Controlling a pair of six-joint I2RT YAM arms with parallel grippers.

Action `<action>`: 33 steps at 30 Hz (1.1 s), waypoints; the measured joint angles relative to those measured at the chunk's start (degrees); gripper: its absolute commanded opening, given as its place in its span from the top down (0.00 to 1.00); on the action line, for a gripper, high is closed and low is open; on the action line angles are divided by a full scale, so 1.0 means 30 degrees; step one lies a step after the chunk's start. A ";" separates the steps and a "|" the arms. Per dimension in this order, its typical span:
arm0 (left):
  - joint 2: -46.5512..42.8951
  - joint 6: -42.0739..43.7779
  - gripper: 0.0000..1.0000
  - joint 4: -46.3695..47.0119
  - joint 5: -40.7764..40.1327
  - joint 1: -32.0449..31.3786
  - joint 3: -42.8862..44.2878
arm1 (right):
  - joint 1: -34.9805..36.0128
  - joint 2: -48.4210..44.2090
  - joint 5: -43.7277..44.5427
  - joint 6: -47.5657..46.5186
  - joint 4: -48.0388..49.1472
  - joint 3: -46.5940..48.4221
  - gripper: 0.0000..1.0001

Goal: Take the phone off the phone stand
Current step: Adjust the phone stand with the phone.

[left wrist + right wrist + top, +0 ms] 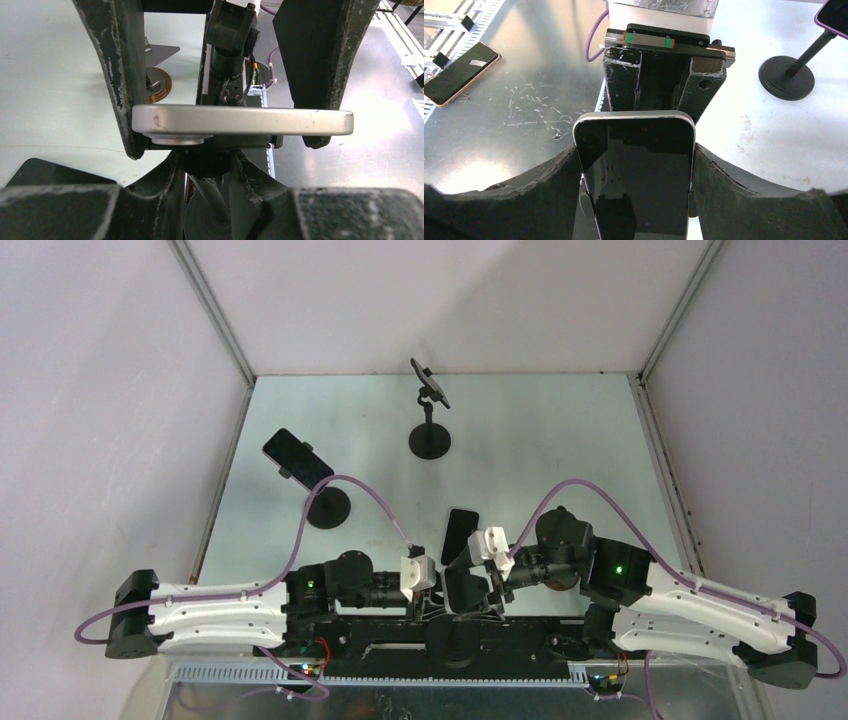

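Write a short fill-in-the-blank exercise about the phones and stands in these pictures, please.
1. The right gripper has its fingers on ___ long sides of the phone.
2. Beyond the arms, ___ stands with round bases each carry another phone.
3. A spare phone lies ___ on the table, on no stand.
4. The cable looping over each arm is ___.

Missing words: both; two; flat; purple.

Silver phone (242,121) edge-on, level, flanked by 2 dark fingers (120,75)
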 measured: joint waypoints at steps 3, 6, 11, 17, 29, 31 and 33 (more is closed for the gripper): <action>-0.0036 0.0000 1.00 -0.0160 -0.0189 0.0000 0.0000 | 0.0080 -0.0007 0.0401 0.0015 -0.0153 0.0000 0.29; -0.0153 0.0000 1.00 -0.0291 -0.0364 -0.0007 0.0000 | 0.0233 -0.0109 0.0772 0.0066 -0.0328 0.0000 0.07; -0.0357 0.0029 1.00 -0.0692 -0.1013 -0.0015 -0.0007 | 0.0444 -0.0401 0.1253 0.0204 -0.0612 0.0095 0.01; -0.0357 0.0029 1.00 -0.0707 -0.1173 -0.0015 -0.0007 | 0.0699 -0.0299 0.2106 0.0168 -0.1734 0.0393 0.01; -0.0714 -0.0189 1.00 -0.1399 -0.1362 0.0000 0.0058 | 0.1195 -0.0444 0.3993 -0.0488 -0.2317 0.0517 0.01; -0.1188 -0.0313 1.00 -0.2018 -0.1392 0.0000 0.0058 | 0.1246 -0.1027 0.4517 -0.0481 -0.2572 0.0248 0.01; -0.1676 -0.0481 1.00 -0.2594 -0.1457 0.0000 0.0029 | 0.1260 -0.1617 0.4860 -0.0437 -0.2732 -0.0066 0.01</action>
